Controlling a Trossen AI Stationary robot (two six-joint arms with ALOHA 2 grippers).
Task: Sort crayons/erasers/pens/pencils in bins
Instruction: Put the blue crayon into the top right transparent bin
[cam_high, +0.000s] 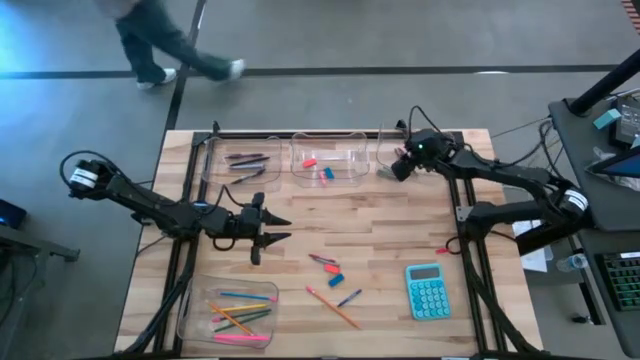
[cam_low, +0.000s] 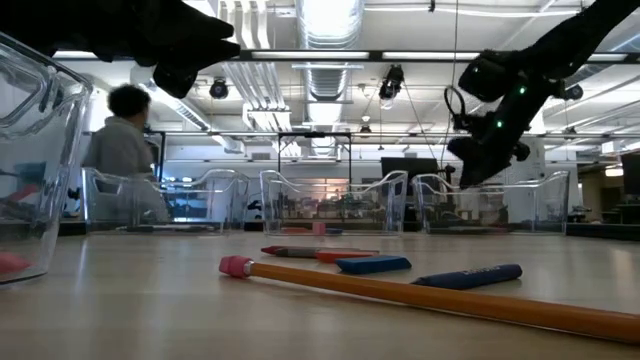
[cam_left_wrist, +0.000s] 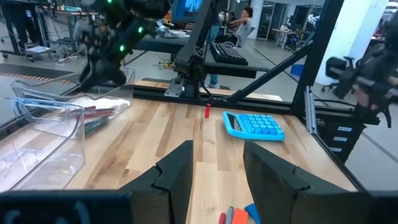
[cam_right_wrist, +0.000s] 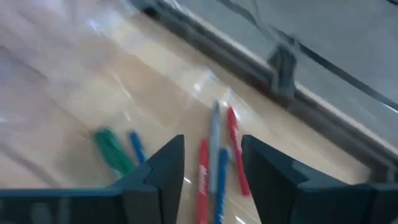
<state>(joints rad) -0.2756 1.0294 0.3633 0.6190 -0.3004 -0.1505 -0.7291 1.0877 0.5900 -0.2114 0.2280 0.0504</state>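
Right end effector spread, empty, over upper-right bin holding short red, blue and green crayons, left end effector spread at centre-left, four clear bins, loose orange pencil lower centre of surface, one teal calculator

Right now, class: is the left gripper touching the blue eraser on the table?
Apart. The high view shows the left gripper open over bare wood, with a clear stretch of table between it and the blue eraser.
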